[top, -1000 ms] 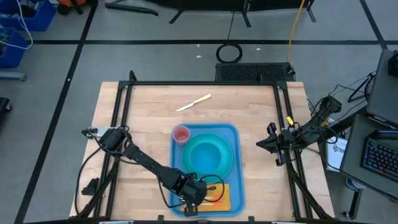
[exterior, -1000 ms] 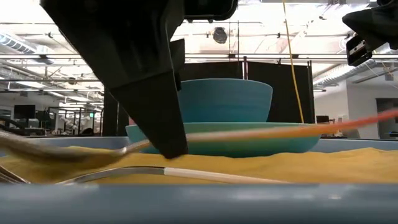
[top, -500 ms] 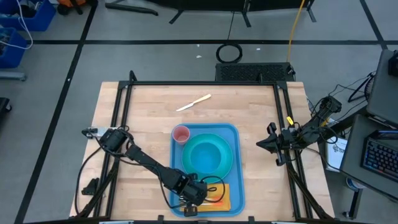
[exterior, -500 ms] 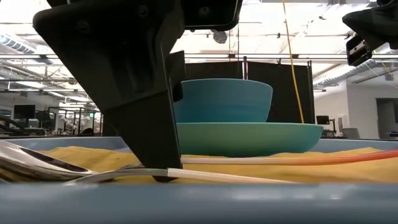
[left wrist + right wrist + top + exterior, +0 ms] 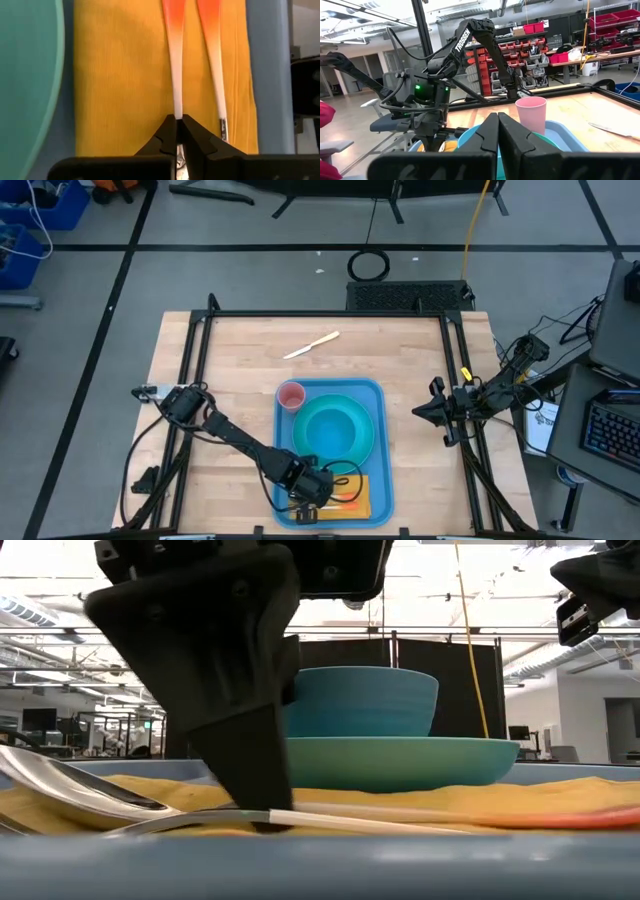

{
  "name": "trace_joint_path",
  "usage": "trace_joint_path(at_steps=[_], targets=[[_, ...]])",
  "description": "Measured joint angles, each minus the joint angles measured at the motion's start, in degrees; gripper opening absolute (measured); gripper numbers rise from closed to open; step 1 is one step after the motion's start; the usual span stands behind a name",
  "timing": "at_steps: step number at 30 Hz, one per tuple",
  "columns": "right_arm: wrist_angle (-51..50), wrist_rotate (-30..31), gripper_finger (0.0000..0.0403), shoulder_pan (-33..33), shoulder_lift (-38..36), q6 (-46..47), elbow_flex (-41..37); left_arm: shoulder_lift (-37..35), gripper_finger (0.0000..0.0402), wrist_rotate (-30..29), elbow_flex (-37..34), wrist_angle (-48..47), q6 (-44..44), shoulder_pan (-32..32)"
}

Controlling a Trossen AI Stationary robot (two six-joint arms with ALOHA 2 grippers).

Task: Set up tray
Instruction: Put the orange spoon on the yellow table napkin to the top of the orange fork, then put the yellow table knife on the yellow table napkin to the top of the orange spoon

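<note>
Wooden table (image 5: 230, 370) bears tray (image 5: 380, 430) under left pincer (image 5: 313, 502).

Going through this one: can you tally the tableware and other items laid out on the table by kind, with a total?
Tray: 1
Plate: 1
Bowl: 1
Pink cup: 1
Napkin: 1
Orange-handled utensils: 2
Pale utensil, outside the tray: 1
Total: 8
</note>
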Motion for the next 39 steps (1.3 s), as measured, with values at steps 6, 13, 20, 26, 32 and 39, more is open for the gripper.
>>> trace_joint_path(at_steps=[6, 13, 20, 26, 32, 39], targets=[[0.0, 0.0, 0.0, 0.0, 0.0, 0.0, 0.0, 0.0, 0.0035, -1.0, 0.0, 0.4, -1.2, 0.0], [0.0, 0.0, 0.0, 0.0, 0.0, 0.0, 0.0, 0.0, 0.0017, -0.2, 0.0, 0.4, -1.1, 0.1], [0.0, 0.0, 0.0, 0.0, 0.0, 0.0, 0.0, 0.0, 0.0034, 3.1, 0.0, 2.0, -1.6, 0.2], [0.0, 0.0, 0.0, 0.0, 0.0, 0.0, 0.0, -0.4, 0.0103, 4.2, 0.0, 2.1, -1.8, 0.2], [0.0, 0.0, 0.0, 0.0, 0.0, 0.0, 0.0, -0.4, 0.0137, 2.2, 0.0, 1.4, -1.6, 0.3], [0.0, 0.0, 0.0, 0.0, 0.0, 0.0, 0.0, -2.9, 0.0137, 0.3, 0.0, 1.2, -0.1, 0.3]])
